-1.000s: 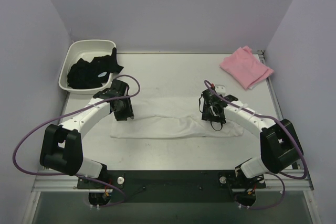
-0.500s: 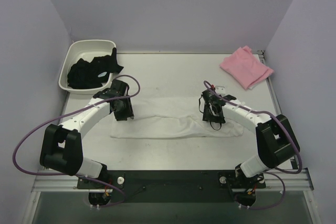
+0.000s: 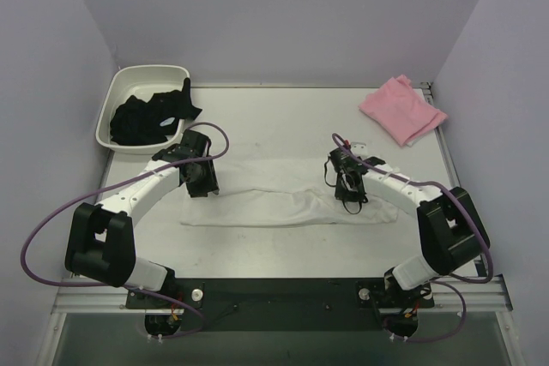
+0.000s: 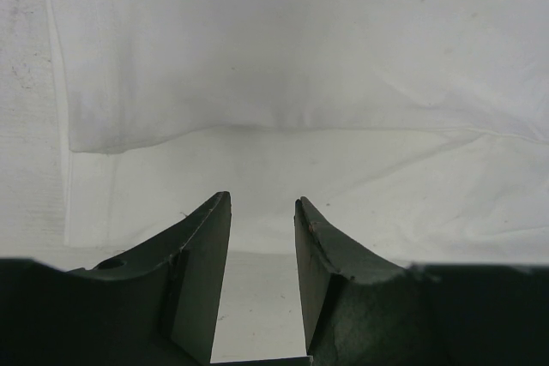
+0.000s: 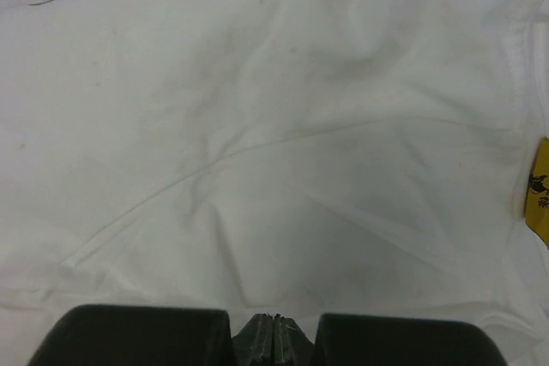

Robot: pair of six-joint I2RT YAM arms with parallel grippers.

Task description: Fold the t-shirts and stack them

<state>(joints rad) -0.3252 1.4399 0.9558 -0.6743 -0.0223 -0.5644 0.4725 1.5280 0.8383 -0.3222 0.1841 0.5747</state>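
Two end effectors are sitting over one white t-shirt (image 3: 274,199), which is lying as a long band on the counter (image 3: 283,117), its long axis running left to right between the arms. The left end effector (image 4: 262,203) is hanging with fingers apart over the band's left end, a folded edge lying straight ahead. The right end effector (image 5: 274,336) is pressing its fingers together on the cloth near the right end; creases are converging there, so it is probably pinching a fold. The pink t-shirt (image 3: 401,109) is resting folded at the far right corner, nearer the right arm. A yellow neck tag (image 5: 539,190) is showing a small dark mark, with no readable writing.
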